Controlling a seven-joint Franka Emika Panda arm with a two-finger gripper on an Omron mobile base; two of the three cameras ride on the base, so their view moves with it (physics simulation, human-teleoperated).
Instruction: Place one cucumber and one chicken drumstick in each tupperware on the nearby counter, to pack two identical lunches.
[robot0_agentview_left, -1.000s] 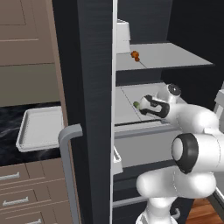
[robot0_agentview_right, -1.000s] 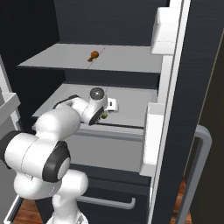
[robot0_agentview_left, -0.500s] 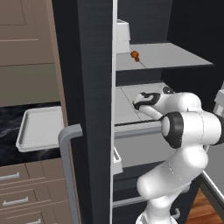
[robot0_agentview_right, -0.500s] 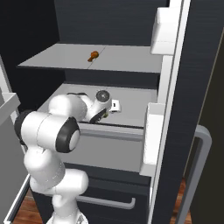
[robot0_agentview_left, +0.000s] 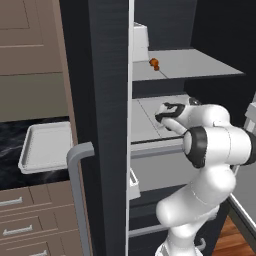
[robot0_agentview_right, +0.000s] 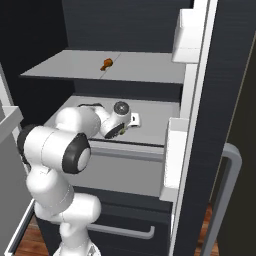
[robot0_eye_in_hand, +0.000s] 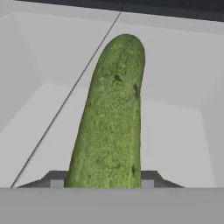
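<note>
One green cucumber (robot0_eye_in_hand: 111, 118) sits right in front of the hand camera, running away from it. The two dark fingertips (robot0_eye_in_hand: 57, 178) of the gripper (robot0_eye_in_hand: 103, 180) stand on either side of its near end, just beside the skin. Whether they press on it or leave a small gap cannot be told. The cucumber lies on a pale grey floor with low pale walls around it.

From the base cameras, the white arm (robot0_agentview_left: 220, 145) bends forward into the open fridge. Its hand reaches down over the middle fridge shelf (robot0_agentview_right: 155, 112), and the gripper (robot0_agentview_right: 134, 120) is low there.

A little farther back and higher is the top fridge shelf (robot0_agentview_right: 145, 65). A small brown chicken drumstick (robot0_agentview_right: 106, 63) lies on it, well apart from the gripper. It also shows in the left base view, near the middle of that shelf.

Off to the left, past the dark fridge door (robot0_agentview_left: 102, 125), one white tupperware (robot0_agentview_left: 47, 147) rests on the black table (robot0_agentview_left: 12, 150) with white veins. Nothing shows inside it. Brown drawers (robot0_agentview_left: 30, 220) with silver handles sit under the table.
</note>
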